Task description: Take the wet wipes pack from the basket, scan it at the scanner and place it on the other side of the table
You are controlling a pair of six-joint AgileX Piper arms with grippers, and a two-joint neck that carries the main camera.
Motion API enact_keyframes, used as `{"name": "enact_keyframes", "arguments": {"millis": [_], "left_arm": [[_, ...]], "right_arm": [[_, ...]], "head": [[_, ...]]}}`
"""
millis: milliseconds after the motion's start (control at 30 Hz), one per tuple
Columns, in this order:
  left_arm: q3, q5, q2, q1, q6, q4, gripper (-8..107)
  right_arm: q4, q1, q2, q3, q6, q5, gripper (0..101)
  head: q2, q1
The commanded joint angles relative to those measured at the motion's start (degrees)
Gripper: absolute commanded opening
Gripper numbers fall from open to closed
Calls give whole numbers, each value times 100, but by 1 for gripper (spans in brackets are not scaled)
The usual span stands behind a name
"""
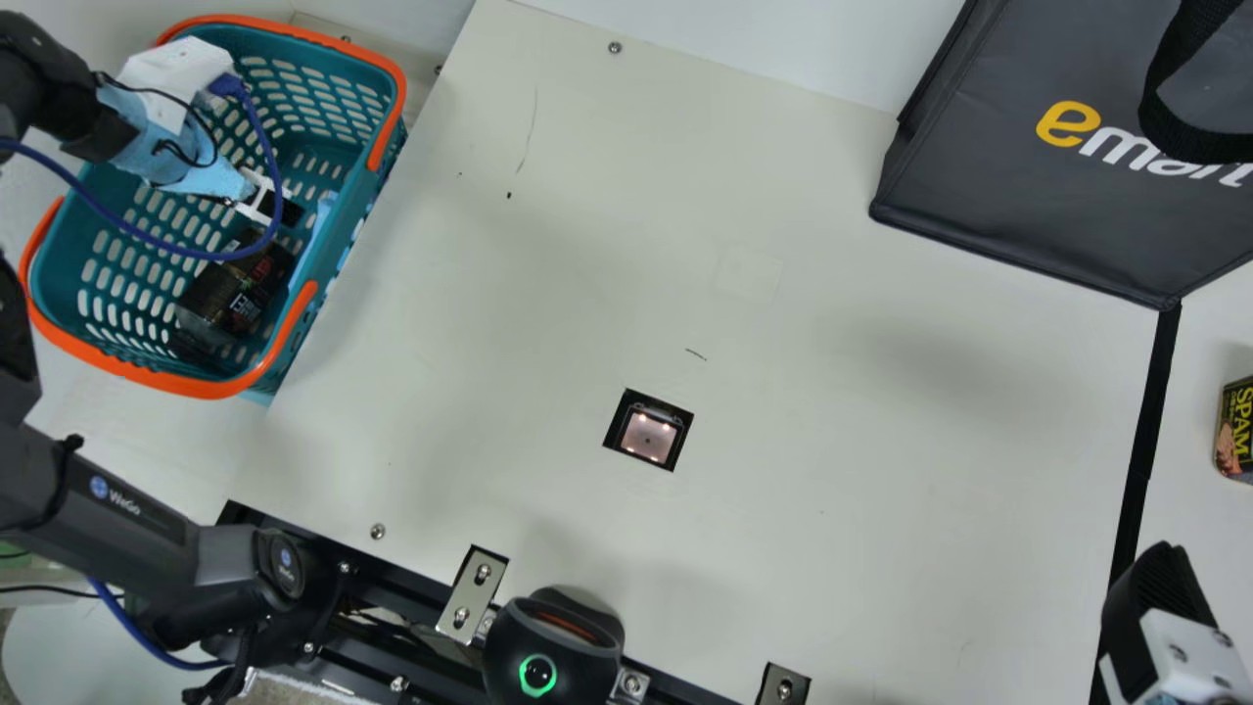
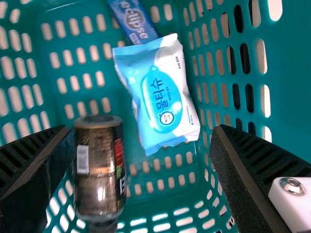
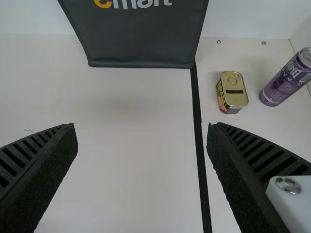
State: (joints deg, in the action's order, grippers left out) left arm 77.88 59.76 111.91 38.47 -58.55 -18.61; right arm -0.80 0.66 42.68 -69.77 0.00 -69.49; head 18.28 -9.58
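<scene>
In the main view my left gripper (image 1: 266, 204) reaches down inside the teal basket (image 1: 387, 147), and the light-blue wet wipes pack (image 1: 325, 217) lies at the basket's inner side. In the left wrist view, the left gripper (image 2: 142, 130) stands open above the white-and-blue wet wipes pack (image 2: 163, 99), which lies flat on the basket floor, untouched. The scanner (image 1: 648, 437) is a lit square window set into the table. My right gripper (image 1: 1155, 597) is at the main view's lower right; in the right wrist view the right gripper (image 3: 142, 130) is open and empty.
A dark-capped bottle (image 2: 97, 165) and a blue packet (image 2: 133, 22) share the basket with the pack. A dark bag (image 1: 1038, 196) stands at the back right. Beyond the black tape line (image 3: 198, 131) are a small tin (image 3: 232, 92) and a purple can (image 3: 285, 80).
</scene>
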Motion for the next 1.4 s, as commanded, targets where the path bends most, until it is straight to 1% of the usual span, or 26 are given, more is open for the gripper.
{"name": "enact_keyframes", "arguments": {"millis": [0,300,533,1000,1367], "left_arm": [[-11,-22,99,0,-158,-84,90],[-138,-353,444,5,-844,-366,90],[-196,-647,685,6,-1122,-558,90],[-199,-1002,1142,-41,-1287,-932,90],[-330,-1384,1373,-105,-1347,-1090,90]], "right_arm": [[0,0,0,0,0,0,95],[0,0,0,0,0,-5,95],[0,0,0,0,0,-5,95],[0,0,0,0,0,-5,95],[0,0,0,0,0,-1,95]], "head": [[14,166],[14,166],[14,166],[14,166],[14,166]]}}
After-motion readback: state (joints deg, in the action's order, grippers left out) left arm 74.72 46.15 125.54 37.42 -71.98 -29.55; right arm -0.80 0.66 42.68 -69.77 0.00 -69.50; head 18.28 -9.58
